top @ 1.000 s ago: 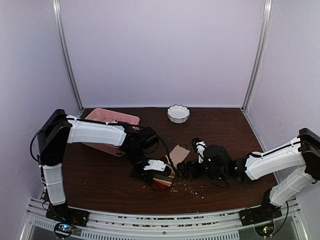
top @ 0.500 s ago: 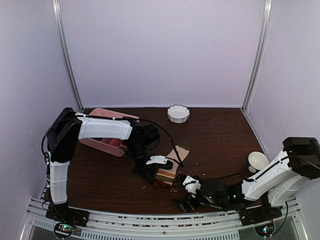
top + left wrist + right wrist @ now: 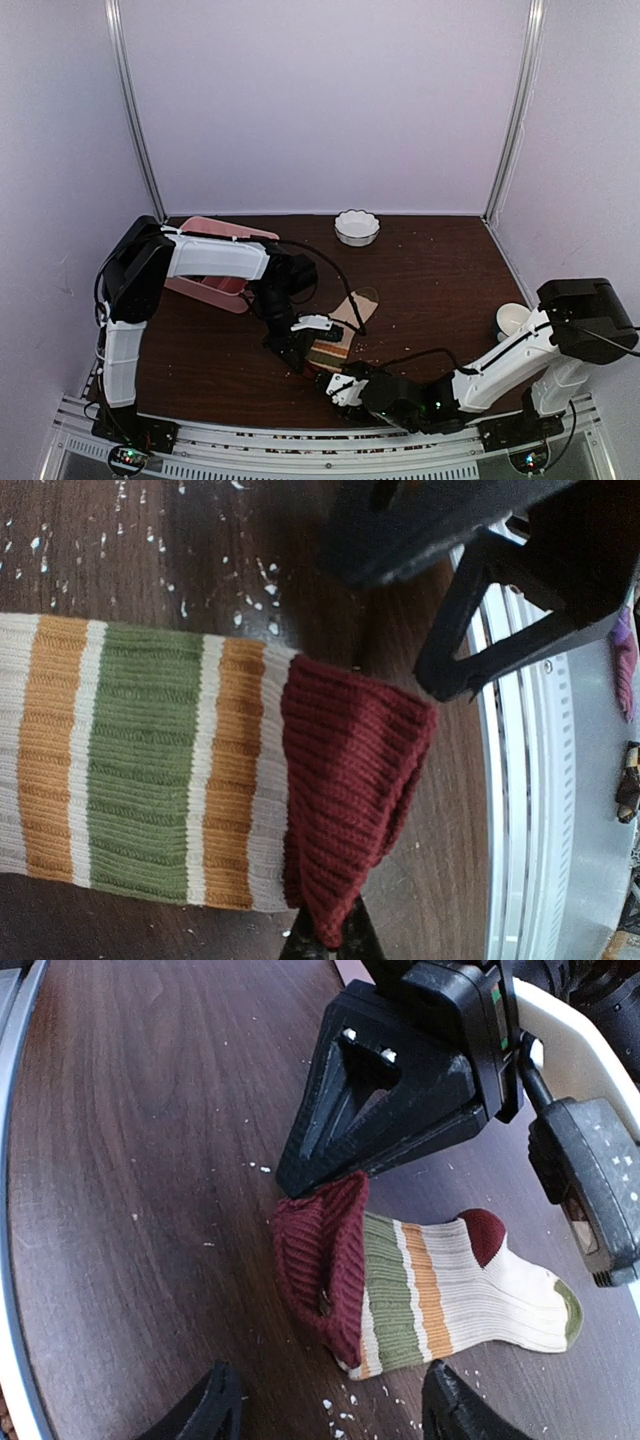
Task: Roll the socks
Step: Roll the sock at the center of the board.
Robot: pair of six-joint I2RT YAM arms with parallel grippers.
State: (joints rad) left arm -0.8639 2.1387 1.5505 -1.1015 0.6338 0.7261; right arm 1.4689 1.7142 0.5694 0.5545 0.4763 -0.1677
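A dark red ribbed cuff is seen on the striped sock [image 3: 420, 1290]. It is followed by bands of cream, orange, cream, olive green, cream and orange. The foot is cream with fine ribbing, the heel dark red, the toe olive green. The table [image 3: 130, 1110] is grained in dark brown wood and flecked with pale specks. The tray [image 3: 225, 229] is pink, and the scalloped bowl [image 3: 357, 227] and the cup [image 3: 513, 320] are white. The left arm [image 3: 210, 258] and right arm [image 3: 510, 355] are cased in white with black joints. The walls [image 3: 320, 100] are coloured pale lilac.
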